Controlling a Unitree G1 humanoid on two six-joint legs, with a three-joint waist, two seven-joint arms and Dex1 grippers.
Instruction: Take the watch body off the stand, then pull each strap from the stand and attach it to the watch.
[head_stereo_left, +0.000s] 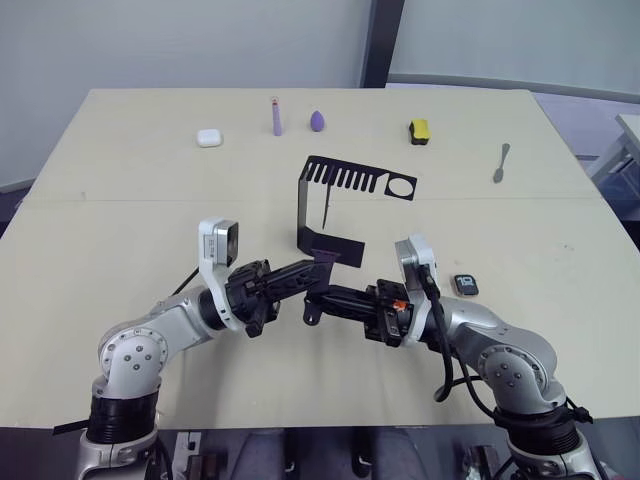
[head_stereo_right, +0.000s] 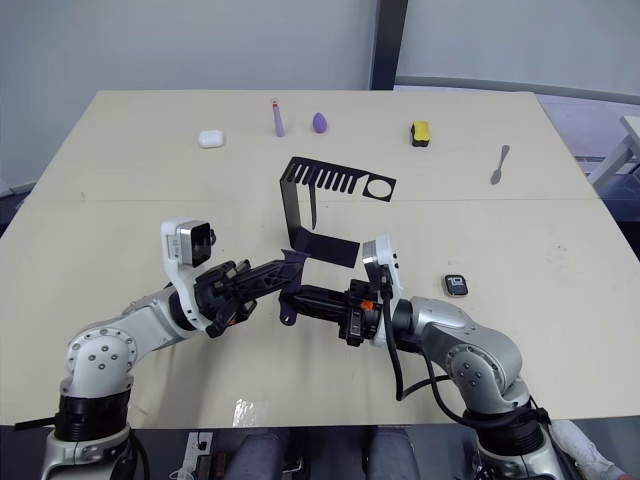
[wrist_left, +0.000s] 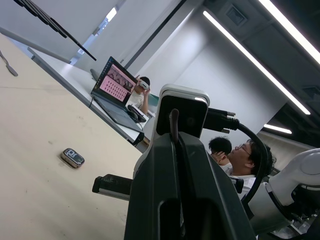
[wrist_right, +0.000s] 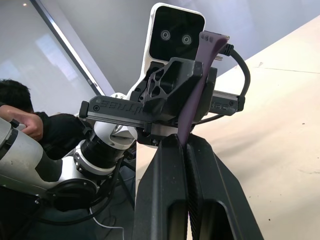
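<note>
Purple strap (wrist_right: 196, 95) is pinched in the right gripper (wrist_right: 187, 150), with the watch body (head_stereo_left: 466, 285) lying loose toward the tabletop's right edge, nearer that arm; whether the left gripper (head_stereo_left: 322, 266) grips anything cannot be told.

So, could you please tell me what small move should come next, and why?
Probably open the right hand to free it for the watch body: it pinches a purple strap, and the watch body lies strapless on the table beside that arm.

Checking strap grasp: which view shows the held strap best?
Right wrist view: the purple strap rises from between the right tool's shut fingers, close up. Both eye views show it small, between the two tools near the stand's foot.
</note>
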